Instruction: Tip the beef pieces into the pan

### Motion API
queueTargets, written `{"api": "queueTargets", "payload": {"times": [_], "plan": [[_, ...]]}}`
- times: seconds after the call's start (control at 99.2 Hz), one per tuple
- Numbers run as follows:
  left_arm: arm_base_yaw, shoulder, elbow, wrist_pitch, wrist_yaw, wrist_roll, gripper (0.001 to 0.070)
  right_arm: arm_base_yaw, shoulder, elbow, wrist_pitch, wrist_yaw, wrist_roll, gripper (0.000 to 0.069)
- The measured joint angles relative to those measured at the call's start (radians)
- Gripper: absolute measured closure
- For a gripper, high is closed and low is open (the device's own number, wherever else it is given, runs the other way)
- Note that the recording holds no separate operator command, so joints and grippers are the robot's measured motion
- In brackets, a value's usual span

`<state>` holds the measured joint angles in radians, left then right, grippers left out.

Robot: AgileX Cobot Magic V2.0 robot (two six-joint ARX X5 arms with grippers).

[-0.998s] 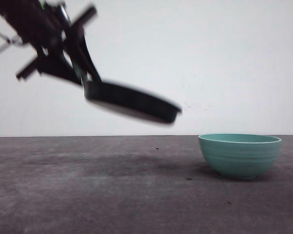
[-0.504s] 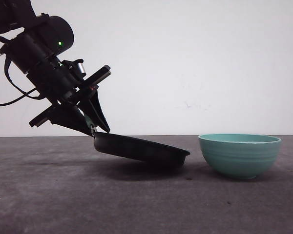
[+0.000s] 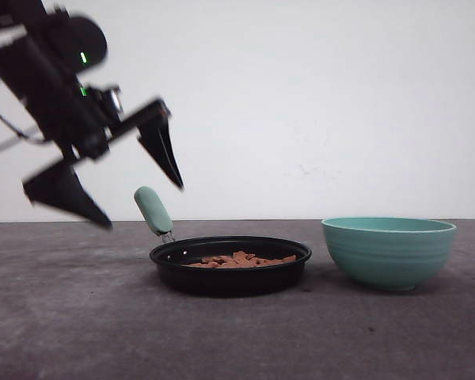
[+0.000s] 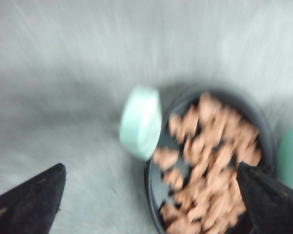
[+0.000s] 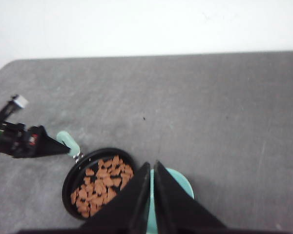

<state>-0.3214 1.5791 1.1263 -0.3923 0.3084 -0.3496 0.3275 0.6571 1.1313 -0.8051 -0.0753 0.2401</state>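
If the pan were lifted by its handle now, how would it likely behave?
The pan would probably tip nose-down, since the short handle sits off to one side. The loose beef pieces would likely slide toward the low rim. It looks rigid, so it should not flex.

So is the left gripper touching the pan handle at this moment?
Apart. In the front view the left gripper is open above the mint-green handle of the pan, with bare wall showing between fingertips and handle.
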Motion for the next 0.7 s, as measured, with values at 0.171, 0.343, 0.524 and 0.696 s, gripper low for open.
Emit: {"api": "queueTargets", "payload": {"times": [0.171,0.343,0.524,0.696], "plan": [[0.007,-0.251,0.000,0.023,-0.084,-0.002,0.0017,0.000,0.012,0.000,0.055,0.022,-0.040,0.0682],[-0.011,-0.480,0.001,-0.009,-0.101,0.040,0.0207,0.000,0.038,-0.001,0.120,0.049,-0.106,0.0682],[-0.036,-0.673,-0.040,-0.076,-0.294,0.048,0.0643,0.000,0.072,-0.025,0.201,0.053,-0.225,0.0682],[-0.026,-0.922,-0.262,-0.085,-0.443,0.038,0.0691,0.000,0.022,-0.126,0.345,0.071,-0.280,0.0682]]}}
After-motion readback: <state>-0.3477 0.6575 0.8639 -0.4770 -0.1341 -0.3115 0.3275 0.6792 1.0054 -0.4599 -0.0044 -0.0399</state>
